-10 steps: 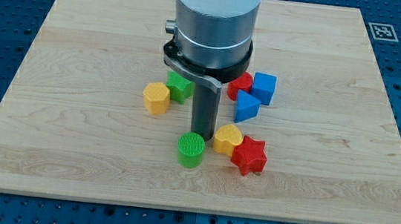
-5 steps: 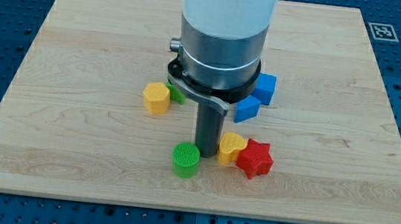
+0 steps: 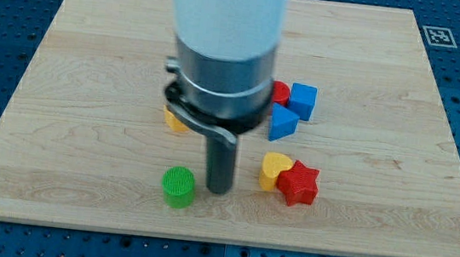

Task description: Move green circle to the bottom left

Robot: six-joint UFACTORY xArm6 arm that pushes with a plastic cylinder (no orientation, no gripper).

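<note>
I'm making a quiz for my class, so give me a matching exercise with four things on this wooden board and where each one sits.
Things:
1. green ribbed circle block
2. red star block
3. blue cube block
4. my tip

Places:
A. touching the yellow heart block, on its right in the view
B. nearest the view's bottom, left of the rod
C. just right of the green circle
D. farthest towards the view's top right of the blocks

Pairs: 1-B, 2-A, 3-D, 4-C

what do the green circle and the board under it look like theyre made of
The green circle looks like matte plastic, probably 3D-printed: fine parallel ridges run across its top and sides. The board looks like pale wood with a smooth, low-sheen finish: long grain lines run across it. My tip sits just to the circle's right in the view.
</note>
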